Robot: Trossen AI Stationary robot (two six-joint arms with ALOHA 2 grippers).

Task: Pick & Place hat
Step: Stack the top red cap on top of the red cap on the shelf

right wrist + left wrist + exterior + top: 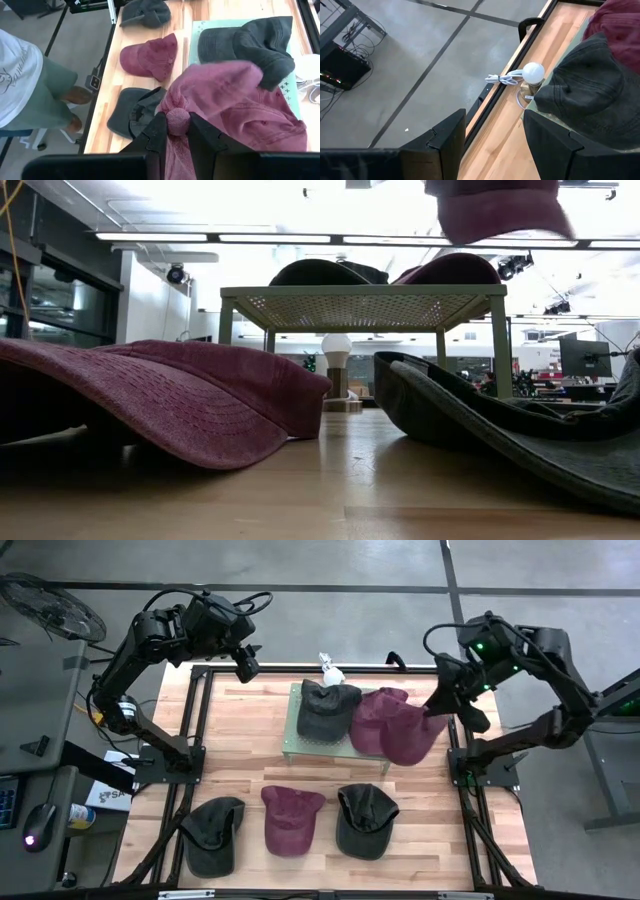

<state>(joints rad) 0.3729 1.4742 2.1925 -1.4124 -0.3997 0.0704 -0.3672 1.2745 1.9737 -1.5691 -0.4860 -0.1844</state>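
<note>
My right gripper [177, 134] is shut on a maroon cap [412, 736], which shows above the green perforated stand [360, 296] at the top of the low view [495, 205]. On the stand lie a dark grey cap [327, 706] and a second maroon cap [372, 712]. Three more caps rest on the table near its near edge: dark [214, 833], maroon [290, 819], dark [365, 821]. My left gripper [495, 145] is open and waits high over the table's far left corner [246, 664]. My right gripper pinches a bunched, rounded fold of the maroon cap's cloth [177, 121] between its two fingers. It comes from the table's right side, slanting down. The cap is lifted clear and hangs over the stand's right end, spreading out beyond the fingers [230, 100].
A white bulb-shaped object with a cord [330, 670] stands just behind the stand at the far edge. Black frame rails [200, 730] run along the table's left and right sides. A person [22, 75] stands beyond the near edge. Bare wood [250, 740] lies left of the stand.
</note>
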